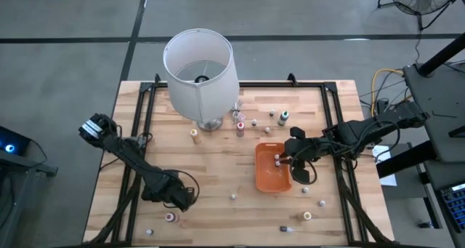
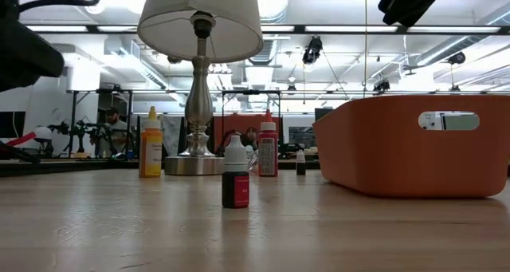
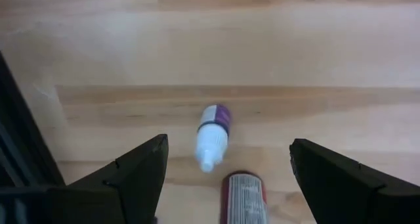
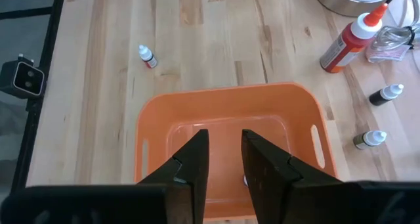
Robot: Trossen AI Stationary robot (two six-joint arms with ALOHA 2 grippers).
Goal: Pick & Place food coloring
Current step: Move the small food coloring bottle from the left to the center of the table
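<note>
While over the tray (image 4: 226,109), right hand (image 4: 224,159) nearly closed, empty

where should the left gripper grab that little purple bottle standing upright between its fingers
Take the purple bottle across its labelled body, not the tapering white cap. It stands upright on the table, so come straight down from above with the left gripper, one open finger on each side, clear of the dark red bottle beside it.
</note>
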